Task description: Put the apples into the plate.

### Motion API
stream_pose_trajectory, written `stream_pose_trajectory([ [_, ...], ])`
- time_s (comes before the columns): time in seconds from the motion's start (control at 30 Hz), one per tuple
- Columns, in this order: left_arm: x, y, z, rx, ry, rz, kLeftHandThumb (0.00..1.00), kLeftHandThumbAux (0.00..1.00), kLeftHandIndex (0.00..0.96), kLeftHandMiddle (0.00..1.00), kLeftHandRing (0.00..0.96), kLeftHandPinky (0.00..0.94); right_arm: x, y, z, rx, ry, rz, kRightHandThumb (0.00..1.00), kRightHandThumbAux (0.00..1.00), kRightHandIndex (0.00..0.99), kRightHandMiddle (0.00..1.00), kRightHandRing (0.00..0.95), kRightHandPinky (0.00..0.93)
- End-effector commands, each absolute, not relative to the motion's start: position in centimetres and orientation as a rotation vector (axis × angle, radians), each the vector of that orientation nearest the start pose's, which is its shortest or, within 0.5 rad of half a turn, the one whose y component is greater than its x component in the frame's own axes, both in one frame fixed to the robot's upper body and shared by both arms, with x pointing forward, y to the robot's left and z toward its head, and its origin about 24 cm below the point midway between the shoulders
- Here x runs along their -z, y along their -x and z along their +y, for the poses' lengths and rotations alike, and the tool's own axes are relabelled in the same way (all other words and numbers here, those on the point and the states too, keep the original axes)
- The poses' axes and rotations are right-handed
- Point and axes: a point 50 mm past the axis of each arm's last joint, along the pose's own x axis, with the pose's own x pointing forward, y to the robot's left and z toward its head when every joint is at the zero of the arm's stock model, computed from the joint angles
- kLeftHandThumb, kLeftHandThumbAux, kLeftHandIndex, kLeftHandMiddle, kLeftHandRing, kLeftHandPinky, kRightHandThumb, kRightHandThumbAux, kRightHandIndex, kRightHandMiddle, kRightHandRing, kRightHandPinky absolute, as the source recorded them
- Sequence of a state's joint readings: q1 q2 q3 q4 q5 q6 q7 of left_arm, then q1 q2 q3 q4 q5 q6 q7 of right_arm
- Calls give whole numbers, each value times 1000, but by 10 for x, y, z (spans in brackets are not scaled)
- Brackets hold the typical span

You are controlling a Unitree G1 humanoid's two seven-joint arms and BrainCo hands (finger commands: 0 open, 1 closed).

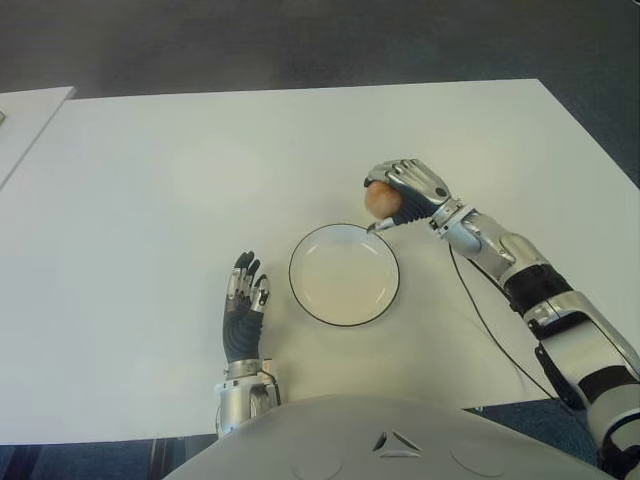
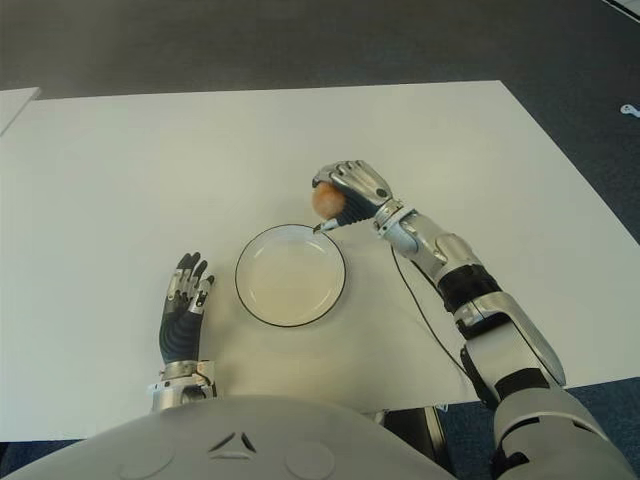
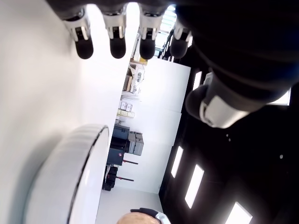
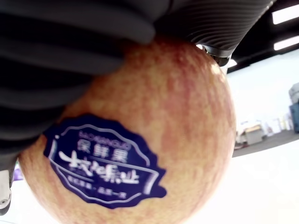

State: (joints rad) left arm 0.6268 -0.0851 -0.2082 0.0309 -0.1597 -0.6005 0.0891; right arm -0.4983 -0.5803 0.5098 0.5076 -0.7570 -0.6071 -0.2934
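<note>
We count one apple [image 1: 380, 200] and one plate [image 1: 306, 300] on the white bench [image 1: 140, 200]; the plate is round, white with a dark rim, and holds nothing. The apple, reddish-yellow with a dark blue sticker [image 4: 105, 163], sits in our right hand [image 1: 403, 193], whose fingers are curled over it, just past the plate's rim at about 1 o'clock. Our left hand [image 1: 242, 300] shows at the plate's 9 o'clock, fingers spread straight and holding nothing.
</note>
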Motion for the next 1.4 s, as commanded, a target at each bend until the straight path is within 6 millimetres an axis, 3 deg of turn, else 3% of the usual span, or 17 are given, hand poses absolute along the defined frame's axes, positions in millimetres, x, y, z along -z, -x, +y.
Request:
stream_pose_trajectory([
  [0.03, 17, -111, 126, -237, 302, 31, 138, 618, 0, 0, 0, 0, -74, -289, -129, -654, 1250, -706, 850, 678, 399, 521, 818, 810],
  [0.33, 17, -112, 126, -240, 297, 20, 146, 644, 0, 0, 0, 0, -77, -271, -118, -784, 1246, -783, 849, 678, 399, 523, 828, 822],
  [0.7, 16, -113, 125, -234, 284, 2, 124, 672, 0, 0, 0, 0, -85, -246, -98, -968, 1315, -1002, 853, 672, 416, 535, 825, 834],
  [1.07, 14, -113, 123, -236, 231, -7, 136, 644, 0, 0, 0, 0, -80, -222, -96, -1119, 1324, -1025, 857, 664, 445, 601, 823, 829],
  [1.17, 14, -112, 122, -238, 219, -6, 137, 642, 0, 0, 0, 0, -79, -218, -95, -1150, 1321, -1020, 851, 666, 449, 520, 823, 835],
  [1.4, 13, -113, 121, -233, 208, 3, 134, 632, 0, 0, 0, 0, -75, -211, -93, -1223, 1307, -1016, 846, 667, 448, 493, 824, 833],
])
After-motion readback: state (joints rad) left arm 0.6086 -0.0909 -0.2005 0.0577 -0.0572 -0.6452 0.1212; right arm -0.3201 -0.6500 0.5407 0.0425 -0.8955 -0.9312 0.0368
